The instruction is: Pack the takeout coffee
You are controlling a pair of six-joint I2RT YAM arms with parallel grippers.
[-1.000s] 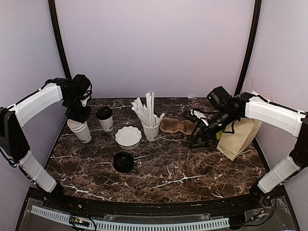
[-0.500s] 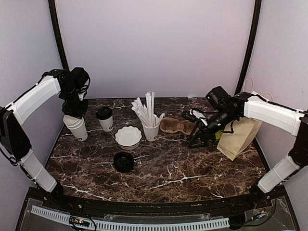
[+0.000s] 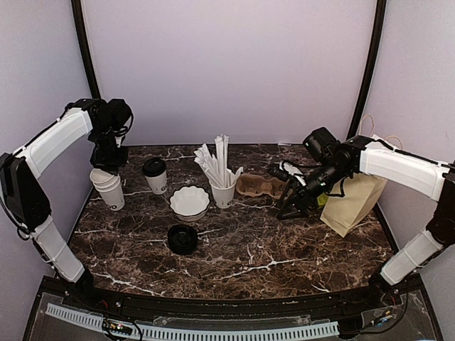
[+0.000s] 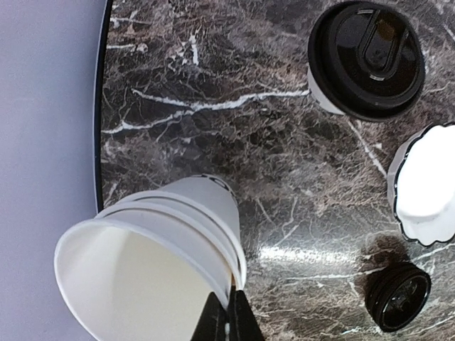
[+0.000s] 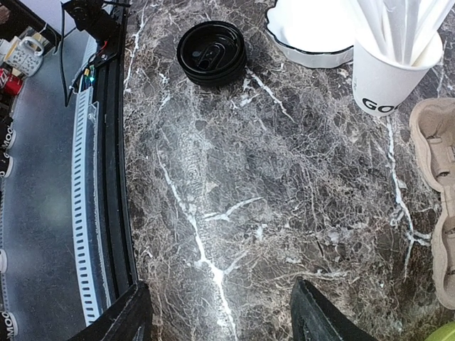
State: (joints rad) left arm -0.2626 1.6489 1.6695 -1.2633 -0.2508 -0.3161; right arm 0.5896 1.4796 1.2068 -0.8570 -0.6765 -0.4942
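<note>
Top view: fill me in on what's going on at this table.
The left gripper is shut on the rim of a stack of lidless white cups at the left edge of the table, beside a lidded coffee cup. The right gripper hangs open and empty near the cardboard carrier and paper bag. The carrier holds no cups yet.

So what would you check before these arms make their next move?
1. The left gripper pinches the rim of the cup stack: ok.
2. The cup stack has a lid: not ok, its top is open.
3. The lidded cup is upright with its lid on: ok.
4. The spare lids lie on the table: ok.
5. The right gripper is open and empty: ok.
6. The carrier has free pockets: ok, as far as seen.
</note>
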